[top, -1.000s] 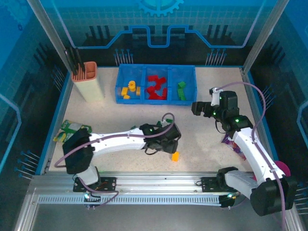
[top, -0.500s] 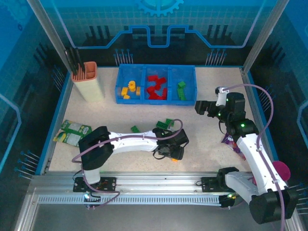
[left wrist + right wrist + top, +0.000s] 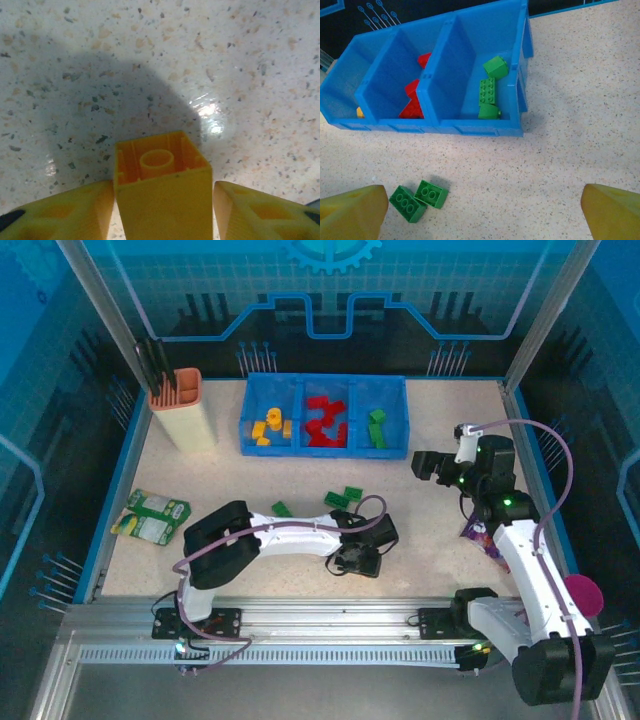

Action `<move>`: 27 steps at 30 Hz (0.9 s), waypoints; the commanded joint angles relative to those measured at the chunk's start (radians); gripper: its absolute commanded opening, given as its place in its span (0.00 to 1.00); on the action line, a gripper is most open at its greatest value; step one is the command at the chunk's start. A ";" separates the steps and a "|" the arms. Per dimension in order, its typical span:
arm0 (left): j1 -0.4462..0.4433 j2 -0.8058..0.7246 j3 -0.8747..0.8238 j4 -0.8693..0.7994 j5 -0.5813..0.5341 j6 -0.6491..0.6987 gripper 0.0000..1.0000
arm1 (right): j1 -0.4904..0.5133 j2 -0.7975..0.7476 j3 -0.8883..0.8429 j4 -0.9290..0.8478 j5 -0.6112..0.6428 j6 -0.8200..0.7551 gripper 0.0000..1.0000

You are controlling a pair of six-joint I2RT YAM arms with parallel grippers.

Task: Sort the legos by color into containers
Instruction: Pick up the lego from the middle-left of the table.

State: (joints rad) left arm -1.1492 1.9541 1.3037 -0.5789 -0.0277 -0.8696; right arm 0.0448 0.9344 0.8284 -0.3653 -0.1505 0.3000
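A yellow-orange brick (image 3: 162, 200) lies on the table between the fingers of my left gripper (image 3: 162, 190), hollow side showing. A thin gap remains on each side, so the gripper is open. From the top, that gripper (image 3: 362, 558) covers the brick. Two green bricks (image 3: 406, 203) (image 3: 431, 194) lie side by side in front of the blue tray (image 3: 470, 129), and a third green one (image 3: 281, 508) sits further left. The tray (image 3: 325, 451) holds yellow (image 3: 268, 426), red (image 3: 325, 420) and green (image 3: 376, 428) bricks, left to right. My right gripper (image 3: 428, 464) hangs open and holds nothing, right of the tray.
A tan cup (image 3: 183, 410) stands at the back left. A green packet (image 3: 150, 515) lies at the left edge. A purple packet (image 3: 478, 535) sits under the right arm, and a pink cup (image 3: 583, 592) is at the right front.
My left gripper has swung right and come down over the orange brick, which it now hides from the top. The right gripper has drifted slightly right.
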 commanded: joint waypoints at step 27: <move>0.890 0.020 0.453 0.009 -0.276 0.575 0.28 | -0.015 0.163 0.011 0.003 -0.096 -0.031 1.00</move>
State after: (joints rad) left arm -0.2726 1.8664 1.6703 -0.5884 -0.3344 -0.3531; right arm 0.0380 1.0874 0.7982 -0.3515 -0.2188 0.2871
